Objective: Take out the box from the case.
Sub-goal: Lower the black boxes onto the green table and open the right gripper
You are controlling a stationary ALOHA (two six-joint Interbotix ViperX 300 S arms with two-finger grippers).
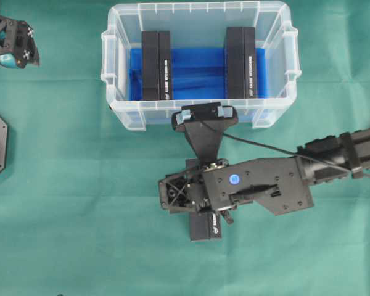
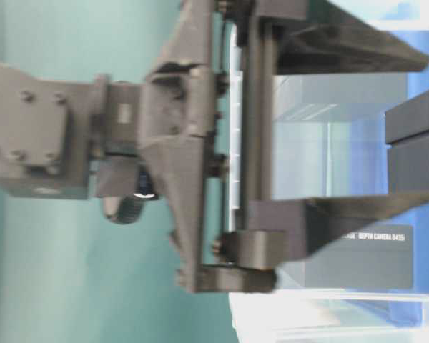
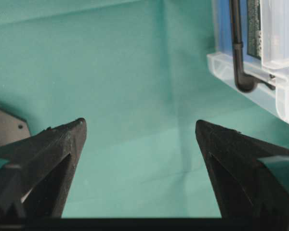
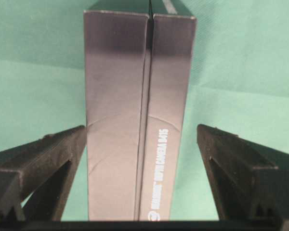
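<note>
Now box (image 4: 137,120) on cloth (image 1: 80,216); gripper (image 4: 140,139) open

A table covered in green cloth (image 1: 61,203) carries everything. The clear plastic case (image 1: 268,114) stands on the cloth toward the far edge. A black box (image 1: 205,227) lies flat on the cloth nearer the front, apart from the case, its long side running front to back.
</note>
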